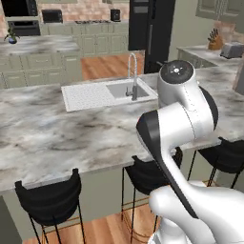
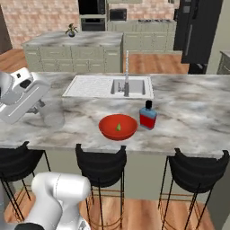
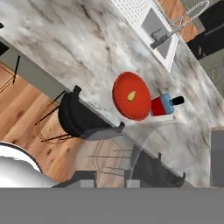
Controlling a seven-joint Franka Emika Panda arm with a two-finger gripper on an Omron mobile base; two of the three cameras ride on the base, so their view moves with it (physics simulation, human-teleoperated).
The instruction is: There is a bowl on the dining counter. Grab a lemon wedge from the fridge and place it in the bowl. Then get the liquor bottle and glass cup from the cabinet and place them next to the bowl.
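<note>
We see a red bowl [image 2: 118, 127] standing on the marble desk [image 2: 188, 121] near its front edge, above the black stools [image 2: 100, 165]. A small yellow-green lemon wedge [image 2: 118, 127] lies inside the bowl. Just beside the bowl, on its right in the right base view, stands the liquor bottle [image 2: 148, 115], upright, with red body, light blue shoulders and black cap; the two look close together, and we cannot tell if they touch. Behind them the inset sink [image 2: 128, 86] with its tall steel tap [image 2: 126, 72] is set in the desk.

At the left of the right base view the robot's hand reaches over the desk, and a clear glass cup [image 2: 53, 113] hangs under it, well apart from the bowl. In the hand view the cup's pale translucent wall [image 3: 151, 148] rises between the jaws, so we take the jaws as closed on the glass cup. We cannot tell whether the cup's base touches the desk.

The black fridge [image 2: 197, 31] stands at the far right, its doors closed.
</note>
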